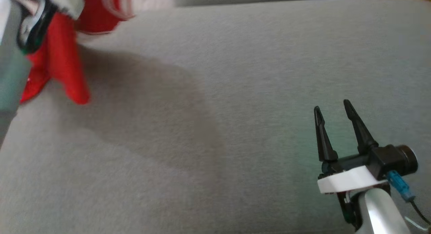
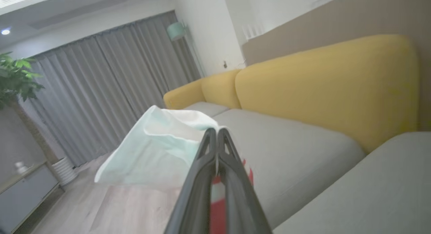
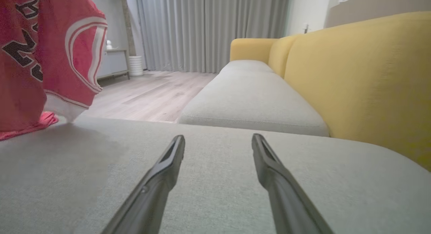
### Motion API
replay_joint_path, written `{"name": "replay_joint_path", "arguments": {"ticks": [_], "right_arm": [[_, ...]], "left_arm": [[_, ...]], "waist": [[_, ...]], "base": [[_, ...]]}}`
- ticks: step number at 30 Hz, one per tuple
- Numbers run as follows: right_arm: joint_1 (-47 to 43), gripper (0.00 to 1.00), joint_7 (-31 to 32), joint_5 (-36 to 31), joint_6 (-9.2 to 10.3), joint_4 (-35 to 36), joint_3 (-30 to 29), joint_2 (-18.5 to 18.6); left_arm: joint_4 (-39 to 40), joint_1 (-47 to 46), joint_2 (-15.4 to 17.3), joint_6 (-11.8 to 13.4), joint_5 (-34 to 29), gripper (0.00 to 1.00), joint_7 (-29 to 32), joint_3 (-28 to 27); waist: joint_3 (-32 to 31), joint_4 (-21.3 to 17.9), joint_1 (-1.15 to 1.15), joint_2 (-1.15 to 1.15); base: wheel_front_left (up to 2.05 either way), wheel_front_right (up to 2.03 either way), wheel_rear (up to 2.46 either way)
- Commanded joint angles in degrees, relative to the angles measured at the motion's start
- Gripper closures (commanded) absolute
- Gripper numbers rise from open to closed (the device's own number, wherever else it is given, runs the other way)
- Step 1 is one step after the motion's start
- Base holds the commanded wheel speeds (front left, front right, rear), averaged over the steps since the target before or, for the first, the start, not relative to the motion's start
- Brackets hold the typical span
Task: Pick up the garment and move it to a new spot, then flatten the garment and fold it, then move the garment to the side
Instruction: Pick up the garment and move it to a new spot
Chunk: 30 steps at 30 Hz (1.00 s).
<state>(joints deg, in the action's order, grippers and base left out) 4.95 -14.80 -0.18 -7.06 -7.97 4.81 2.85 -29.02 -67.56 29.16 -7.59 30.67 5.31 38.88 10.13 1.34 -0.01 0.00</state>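
1. Hanging at the far left, the red jersey (image 1: 64, 62) dangles over the grey seat cushion (image 1: 235, 75).
2. Left gripper (image 2: 217, 131) is clenched on a fold of the jersey.
3. Right gripper (image 1: 331, 106) sits at the near right over the cushion, fingers spread, grasping nothing.

Grey seat cushion (image 1: 235, 92) before yellow sofa backs (image 3: 353, 75), grey curtains (image 3: 208, 28), leafy plant (image 2: 17, 72), wood floor (image 3: 151, 92)

Your jersey (image 1: 64, 69) hangs at the far left from the left pincer (image 2: 217, 130), its lower end touching the sofa seat cushion (image 1: 235, 92). Your right pincer (image 1: 333, 107) sits lower right, well apart from it.
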Motion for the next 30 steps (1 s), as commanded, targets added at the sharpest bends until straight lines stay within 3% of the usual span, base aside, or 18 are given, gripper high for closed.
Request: {"name": "replay_joint_path", "arguments": {"ticks": [1, 9, 15, 24, 25, 26, 27, 28, 30], "right_arm": [[0.6, 0.0, -0.2, 0.7, -0.43, 1.6, 1.2, 0.0], [-0.9, 0.0, -0.2, 2.4, -0.43, 2.1, 0.6, 0.0], [-1.0, 0.0, -0.2, 2.5, -0.43, 2.0, -0.1, 0.0], [1.4, 0.0, -0.2, 2.7, -0.43, 2.0, 0.1, 0.0], [1.6, 0.0, -0.2, 2.6, -0.43, 1.9, 0.1, 0.0], [1.6, 0.0, -0.2, 2.6, -0.43, 1.8, 0.0, 0.0], [1.6, 0.0, -0.2, 2.6, -0.43, 1.8, 0.0, 0.0], [1.7, 0.0, -0.2, 2.5, -0.43, 1.7, -0.1, 0.0], [1.6, 0.0, -0.2, 2.4, -0.43, 1.4, -0.3, 0.0]], "left_arm": [[2.2, -5.4, 1.3, 0.1, 1.1, 1.0, 0.0, -1.6], [0.3, -7.8, -2.8, 0.1, 6.7, 1.0, -0.5, -0.5], [-6.5, 5.0, -5.2, 2.1, 11.1, 1.0, -1.6, 0.0], [-18.4, 20.2, -8.8, 7.2, 14.3, 1.0, -8.1, -0.6], [-19.2, 21.0, -9.3, 7.5, 14.4, 0.91, -9.2, -0.8], [-19.8, 21.5, -9.7, 7.7, 14.5, 0.6, -10.2, -0.8], [-19.8, 21.5, -9.7, 7.7, 14.5, 0.6, -10.2, -0.8], [-20.4, 22.0, -10.2, 7.8, 14.4, 0.04, -11.2, -0.8], [-21.2, 22.5, -11.0, 7.8, 14.3, 0.0, -13.3, -0.7]], "waist": [[-3.8, -4.4, 0.01, 0.0], [-4.3, -9.4, 0.01, 0.0], [-1.4, -9.6, 0.01, 0.0], [2.3, -9.3, 0.01, 0.0], [2.4, -9.1, 0.01, 0.0], [2.5, -8.8, 0.01, 0.0], [2.5, -8.8, 0.01, 0.0], [2.5, -8.6, 0.01, 0.0], [2.1, -8.0, 0.01, 0.0]], "base": [[0.0, 0.0, 0.0], [0.0, 0.0, 0.0], [0.0, 0.0, 0.0], [0.0, 0.0, 0.0], [0.0, 0.0, 0.0], [0.0, 0.0, 0.0], [0.0, 0.0, 0.0], [0.0, 0.0, 0.0], [0.0, 0.0, 0.0]]}}
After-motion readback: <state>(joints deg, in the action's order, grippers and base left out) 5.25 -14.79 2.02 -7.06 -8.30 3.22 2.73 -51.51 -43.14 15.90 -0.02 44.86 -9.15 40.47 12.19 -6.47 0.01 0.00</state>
